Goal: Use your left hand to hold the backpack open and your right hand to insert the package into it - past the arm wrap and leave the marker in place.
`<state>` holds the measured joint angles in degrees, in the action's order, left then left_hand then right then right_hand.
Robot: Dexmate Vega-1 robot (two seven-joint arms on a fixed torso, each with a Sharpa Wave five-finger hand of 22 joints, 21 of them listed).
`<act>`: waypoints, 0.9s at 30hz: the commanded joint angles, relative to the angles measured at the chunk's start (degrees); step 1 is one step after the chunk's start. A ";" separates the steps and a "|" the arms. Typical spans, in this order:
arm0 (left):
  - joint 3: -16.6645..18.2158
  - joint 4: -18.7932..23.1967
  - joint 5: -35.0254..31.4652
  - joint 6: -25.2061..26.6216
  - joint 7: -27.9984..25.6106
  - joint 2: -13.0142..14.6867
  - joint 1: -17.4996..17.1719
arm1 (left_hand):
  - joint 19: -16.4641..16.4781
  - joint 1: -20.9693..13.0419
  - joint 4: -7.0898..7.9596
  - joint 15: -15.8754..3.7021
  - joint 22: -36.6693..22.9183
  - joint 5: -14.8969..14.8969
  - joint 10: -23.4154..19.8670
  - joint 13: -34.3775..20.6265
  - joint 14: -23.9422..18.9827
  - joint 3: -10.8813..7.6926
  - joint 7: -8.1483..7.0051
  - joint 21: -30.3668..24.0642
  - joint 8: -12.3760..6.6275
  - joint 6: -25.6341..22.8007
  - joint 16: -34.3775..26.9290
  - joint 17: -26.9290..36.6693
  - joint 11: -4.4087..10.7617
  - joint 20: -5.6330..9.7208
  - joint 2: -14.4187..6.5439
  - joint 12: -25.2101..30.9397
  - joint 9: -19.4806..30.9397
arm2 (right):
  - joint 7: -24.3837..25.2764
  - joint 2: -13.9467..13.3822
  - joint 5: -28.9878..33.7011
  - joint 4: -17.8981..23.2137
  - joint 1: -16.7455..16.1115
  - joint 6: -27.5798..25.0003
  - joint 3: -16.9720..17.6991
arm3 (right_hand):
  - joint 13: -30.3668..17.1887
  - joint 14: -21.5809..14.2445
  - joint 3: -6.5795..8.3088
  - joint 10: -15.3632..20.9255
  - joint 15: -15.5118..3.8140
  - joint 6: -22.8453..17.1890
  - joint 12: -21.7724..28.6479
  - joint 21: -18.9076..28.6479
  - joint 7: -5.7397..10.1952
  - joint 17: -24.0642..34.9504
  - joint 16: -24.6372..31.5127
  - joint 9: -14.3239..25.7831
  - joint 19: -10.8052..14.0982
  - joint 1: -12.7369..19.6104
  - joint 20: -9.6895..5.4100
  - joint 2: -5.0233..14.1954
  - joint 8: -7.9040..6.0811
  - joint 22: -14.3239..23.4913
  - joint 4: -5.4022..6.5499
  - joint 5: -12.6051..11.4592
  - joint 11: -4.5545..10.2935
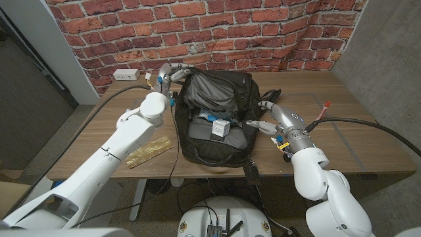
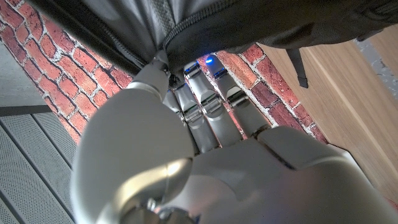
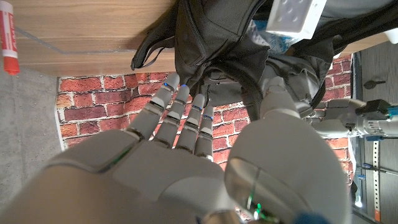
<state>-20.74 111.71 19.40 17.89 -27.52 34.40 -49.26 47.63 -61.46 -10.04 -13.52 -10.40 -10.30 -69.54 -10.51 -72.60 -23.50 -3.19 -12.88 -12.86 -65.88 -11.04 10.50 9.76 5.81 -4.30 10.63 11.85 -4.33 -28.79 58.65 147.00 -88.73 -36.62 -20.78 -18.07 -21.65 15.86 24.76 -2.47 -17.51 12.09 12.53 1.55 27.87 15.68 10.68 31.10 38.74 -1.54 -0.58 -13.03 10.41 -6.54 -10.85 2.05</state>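
Backpack [image 1: 217, 118]: black, lying at the middle of the worktop [image 1: 342, 99], main compartment unzipped and gaping.

Left robot hand [image 1: 166, 74]: at the backpack's far rim, toward the worktop's far edge. The left wrist view shows its fingers [image 2: 205, 93] and thumb closed on the dark fabric edge, lifting it; judged to be holding the mouth open so that the way in stays wide.

Package [image 1: 221, 128]: small white box, sitting inside the open compartment among pale blue contents; no robot hand holds it.

Right robot hand [image 1: 263, 117]: at the backpack's right side, fingers spread and extended, holding nothing; whether the fingertips touch the fabric cannot be told.

Marker [image 1: 325, 108]: red, lying on the worktop well to the right of the backpack, untouched.

Arm wrap: not identifiable with certainty.

Also present: a flat golden packet [image 1: 148, 151] near the front left edge; a white power strip [image 1: 125, 75] at the far left corner.

Surface and room: wooden worktop, red brick wall [image 1: 217, 20] behind, grey panels at either side.
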 commanded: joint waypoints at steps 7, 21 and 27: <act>0.69 3.25 2.41 3.77 1.69 2.89 0.36 | 0.45 -0.17 0.16 -0.27 -0.17 -0.46 -0.76 -0.11 -0.61 -0.39 0.23 0.13 -0.27 -0.02 -0.35 0.17 0.00 5.74 -0.65 0.25 0.29 | 9.18 -7.10 -15.49 -1.18 2.55 -0.83 3.22 | 0.09 -0.60 -0.12 0.57 -1.58 -0.72 0.08 -0.19 0.03 -0.07 -0.07 0.09 0.43 -0.40 -0.37 0.67 -0.01 -0.04 -0.34 -0.36 0.06; 2.29 7.10 4.10 7.12 2.12 6.17 -1.37 | 0.38 -0.09 0.16 -0.28 -0.16 -0.46 -2.15 -0.18 -0.72 -0.40 0.17 0.19 -0.10 0.39 -0.38 0.17 -0.13 5.73 -0.70 0.67 0.24 | 14.78 -11.65 -25.48 -2.31 2.55 0.64 6.55 | 0.39 -0.70 -0.08 0.77 -1.90 -0.97 0.04 -0.20 -0.05 -0.24 -0.09 0.09 0.53 -0.47 -0.58 1.13 0.15 -0.05 -0.47 -0.53 0.37; 3.21 8.97 5.13 9.03 2.92 8.23 -2.19 | 0.30 -0.08 0.16 -0.27 -0.15 -0.46 -2.11 -0.19 -0.66 -0.40 0.09 0.23 -0.02 0.58 -0.33 0.15 -0.05 5.76 -0.69 0.60 0.22 | 15.54 -13.39 -30.24 -3.22 3.17 1.55 8.12 | 0.54 -0.59 0.05 0.77 -2.00 -1.01 -0.01 -0.25 0.01 -0.31 -0.16 0.09 0.47 -0.34 -0.69 1.52 0.26 -0.05 -0.58 -0.66 0.57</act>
<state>-19.04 117.46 23.00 23.95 -25.35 39.49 -50.03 47.63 -61.55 -10.04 -13.52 -10.40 -10.41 -69.54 -10.55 -72.60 -23.50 -3.05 -12.88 -12.83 -65.54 -11.21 10.55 9.76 5.81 -4.41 10.85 11.88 8.11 -38.94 37.04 144.95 -86.19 -36.60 -15.22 -17.54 -21.65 15.62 25.07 -2.46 -18.01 12.09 12.53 1.62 27.61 15.68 10.68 31.42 38.08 -1.85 0.10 -13.03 10.41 -6.78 -11.26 2.36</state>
